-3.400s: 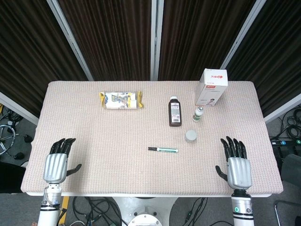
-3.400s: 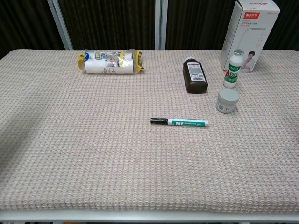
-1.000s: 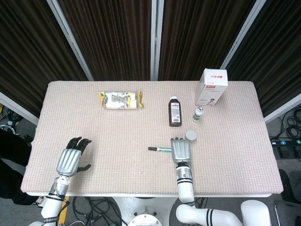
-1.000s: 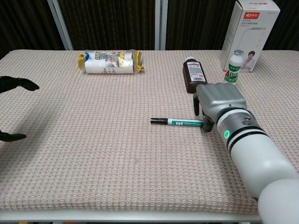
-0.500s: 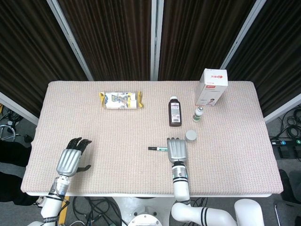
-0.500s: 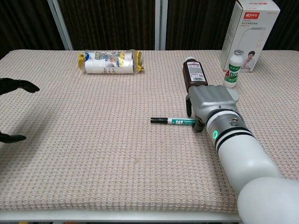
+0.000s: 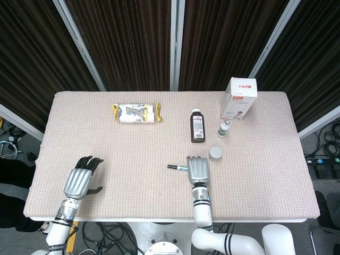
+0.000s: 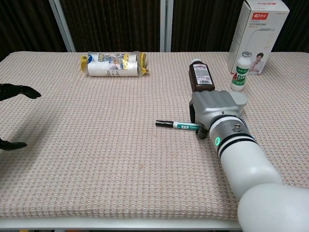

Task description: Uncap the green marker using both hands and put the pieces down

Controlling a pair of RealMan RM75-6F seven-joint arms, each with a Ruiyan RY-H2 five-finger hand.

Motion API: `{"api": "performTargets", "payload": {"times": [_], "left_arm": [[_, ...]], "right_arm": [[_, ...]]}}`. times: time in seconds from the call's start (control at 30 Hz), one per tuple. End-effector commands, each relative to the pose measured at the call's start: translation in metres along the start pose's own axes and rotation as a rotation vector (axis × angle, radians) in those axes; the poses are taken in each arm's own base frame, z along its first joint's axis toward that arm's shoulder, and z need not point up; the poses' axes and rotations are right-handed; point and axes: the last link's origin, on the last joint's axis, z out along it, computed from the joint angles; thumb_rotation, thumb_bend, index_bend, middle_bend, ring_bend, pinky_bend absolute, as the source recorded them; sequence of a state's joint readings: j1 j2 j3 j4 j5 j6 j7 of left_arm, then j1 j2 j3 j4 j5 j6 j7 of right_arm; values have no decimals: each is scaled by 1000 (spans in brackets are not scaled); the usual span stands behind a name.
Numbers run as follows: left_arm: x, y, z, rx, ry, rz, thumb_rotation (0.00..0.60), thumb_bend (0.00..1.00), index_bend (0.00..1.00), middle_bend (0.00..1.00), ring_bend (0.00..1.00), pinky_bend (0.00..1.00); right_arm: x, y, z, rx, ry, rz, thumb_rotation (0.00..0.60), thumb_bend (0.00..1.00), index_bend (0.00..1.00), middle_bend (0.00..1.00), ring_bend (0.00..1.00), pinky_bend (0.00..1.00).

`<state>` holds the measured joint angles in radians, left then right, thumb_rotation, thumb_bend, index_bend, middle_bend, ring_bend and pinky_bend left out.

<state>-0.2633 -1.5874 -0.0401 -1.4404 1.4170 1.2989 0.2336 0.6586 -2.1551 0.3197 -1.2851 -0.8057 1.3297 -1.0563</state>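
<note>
The green marker (image 7: pixel 179 168) lies flat on the mat at the middle of the table, its black cap (image 8: pixel 164 124) pointing to the left. My right hand (image 7: pixel 197 169) rests palm-down over the marker's right end and hides it. In the chest view the right hand (image 8: pixel 215 110) has its fingers (image 8: pixel 193 112) on the far side of the green marker (image 8: pixel 186 126) and its thumb on the near side. My left hand (image 7: pixel 79 181) hangs over the near left of the table with its fingers (image 8: pixel 19 91) spread and nothing in it.
A brown bottle (image 7: pixel 197 126) lies behind the marker. A small round jar (image 7: pixel 215 153) stands just right of my right hand, with a little green-white bottle (image 7: pixel 224 128) and a white box (image 7: pixel 239 98) further back. A yellow snack packet (image 7: pixel 136 113) lies at the back left.
My right hand has slid a little to the left along the marker and now covers more of its barrel. The marker has moved slightly. My left hand stays where it was.
</note>
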Motion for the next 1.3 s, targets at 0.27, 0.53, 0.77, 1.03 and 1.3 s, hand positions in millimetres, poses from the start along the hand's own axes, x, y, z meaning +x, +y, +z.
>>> {"api": "performTargets", "payload": {"times": [0.27, 0.53, 0.77, 1.03, 1.3], "left_arm": [[0, 1, 1, -8, -6, -3, 600, 2, 196, 165, 94, 136], [1, 2, 0, -7, -6, -6, 600, 2, 196, 165, 94, 136], [3, 3, 3, -3, 3, -12, 600, 2, 196, 165, 94, 139], [14, 21, 29, -20, 41, -23, 600, 5, 248, 165, 95, 179], [28, 53, 67, -27, 55, 27, 600, 10, 260, 194, 104, 220]], "right_arm": [[-2, -2, 0, -6, -3, -4, 600, 231, 542, 564, 517, 642], [3, 0, 0, -10, 23, 11, 600, 279, 601, 610, 542, 642], [12, 2, 1, -11, 56, 28, 600, 280, 616, 618, 544, 642], [42, -10, 16, 1, 130, -10, 600, 286, 633, 632, 554, 642], [62, -37, 30, 36, 183, -60, 600, 294, 646, 643, 564, 642]]}}
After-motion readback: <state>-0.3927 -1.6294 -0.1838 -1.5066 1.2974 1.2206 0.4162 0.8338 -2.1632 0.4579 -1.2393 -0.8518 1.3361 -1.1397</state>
